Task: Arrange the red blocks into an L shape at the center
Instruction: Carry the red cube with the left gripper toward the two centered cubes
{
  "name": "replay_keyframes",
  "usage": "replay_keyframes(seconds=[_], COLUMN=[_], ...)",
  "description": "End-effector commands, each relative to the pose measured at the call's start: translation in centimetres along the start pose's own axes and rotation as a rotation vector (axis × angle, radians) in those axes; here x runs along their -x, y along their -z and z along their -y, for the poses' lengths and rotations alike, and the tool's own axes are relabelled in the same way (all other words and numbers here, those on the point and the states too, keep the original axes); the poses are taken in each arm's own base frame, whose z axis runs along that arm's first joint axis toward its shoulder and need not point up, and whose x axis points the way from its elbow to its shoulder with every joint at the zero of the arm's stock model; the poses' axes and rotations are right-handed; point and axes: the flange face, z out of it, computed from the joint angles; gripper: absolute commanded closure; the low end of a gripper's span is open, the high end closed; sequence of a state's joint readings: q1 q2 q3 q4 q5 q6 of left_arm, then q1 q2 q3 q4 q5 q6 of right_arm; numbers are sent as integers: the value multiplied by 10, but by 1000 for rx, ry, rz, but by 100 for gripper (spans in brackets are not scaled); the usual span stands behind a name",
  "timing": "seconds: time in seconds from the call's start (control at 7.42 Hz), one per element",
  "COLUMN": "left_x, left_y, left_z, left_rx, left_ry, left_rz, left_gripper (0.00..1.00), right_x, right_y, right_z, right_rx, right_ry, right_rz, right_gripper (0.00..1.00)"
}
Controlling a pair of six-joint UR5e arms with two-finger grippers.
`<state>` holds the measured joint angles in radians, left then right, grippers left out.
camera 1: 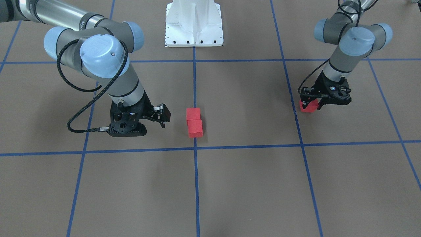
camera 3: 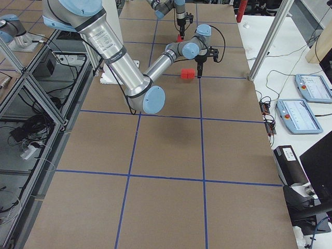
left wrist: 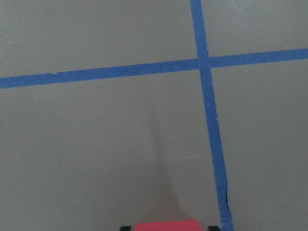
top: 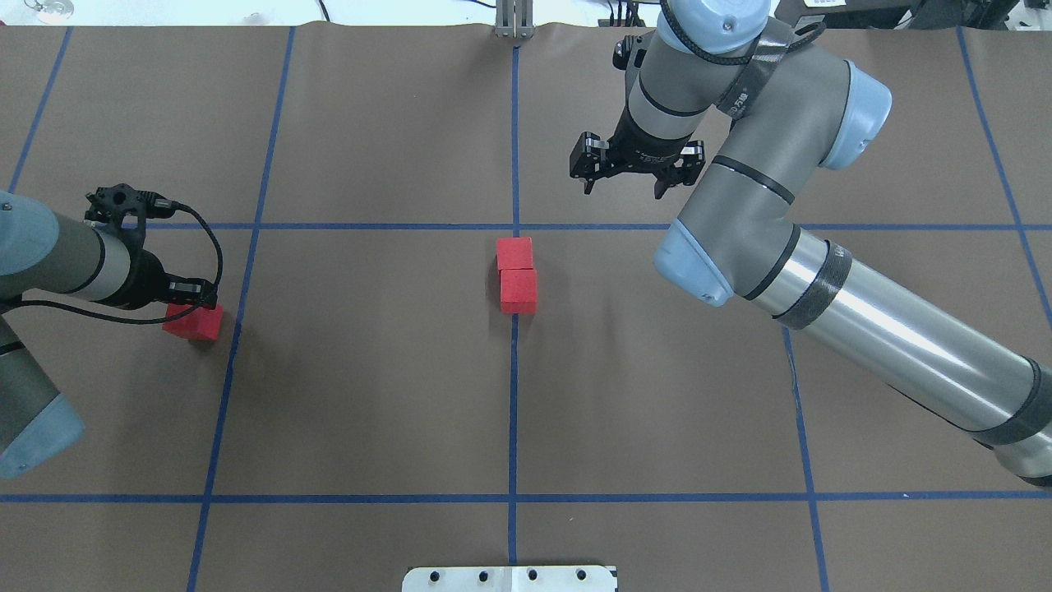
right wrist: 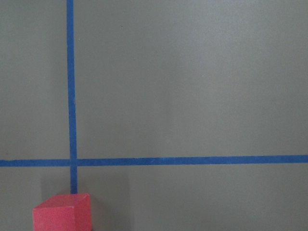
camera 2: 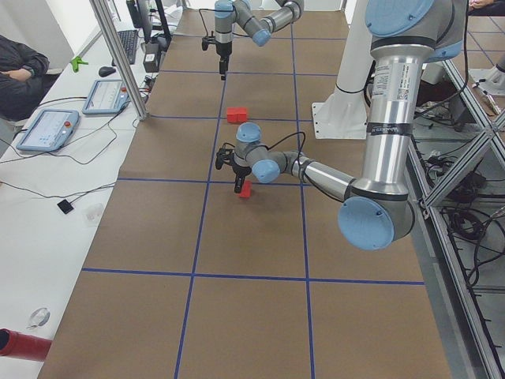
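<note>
I see two red blocks (top: 519,292) touching in a line, just beside the center crossing (top: 515,226), on the robot's side. Well apart from the crossing, the left gripper (camera 1: 312,104) is clenched on the third red block (top: 195,322). The right gripper (top: 623,189) hovers near the crossing, fingers released.

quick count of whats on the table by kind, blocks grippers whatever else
red blocks: 3
grippers: 2, the left gripper closed around one block, the right gripper open and empty
white base plate: 1
total: 6
</note>
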<state>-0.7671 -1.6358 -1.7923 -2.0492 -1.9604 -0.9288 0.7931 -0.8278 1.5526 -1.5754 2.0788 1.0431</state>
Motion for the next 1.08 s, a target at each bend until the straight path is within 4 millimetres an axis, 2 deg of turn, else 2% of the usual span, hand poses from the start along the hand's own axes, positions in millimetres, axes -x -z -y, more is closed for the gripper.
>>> replay_keyframes(seconds=[0.0, 0.13, 0.4, 0.54, 0.81, 0.94], left_x=[-35, -66, -114, -142, -187, -201], left_y=[42, 54, 61, 62, 62, 59], left_z=[-1, 19, 53, 73, 106, 117], left_rx=[61, 77, 82, 84, 55, 52], left_ry=[23, 58, 374, 520, 942, 1093], left_rz=[18, 43, 83, 106, 101, 125], left_gripper=[100, 100, 100, 100, 100, 100], right_x=[-2, -4, -40, -66, -118, -142], right_y=[3, 3, 10, 11, 1, -4], right_z=[2, 2, 8, 12, 20, 19], right_rx=[-3, -2, -20, -27, -18, -10], right_ry=[-4, -5, 30, 79, 187, 239], right_rz=[2, 3, -11, -27, -75, -94], right_gripper=[1, 1, 1, 1, 1, 1])
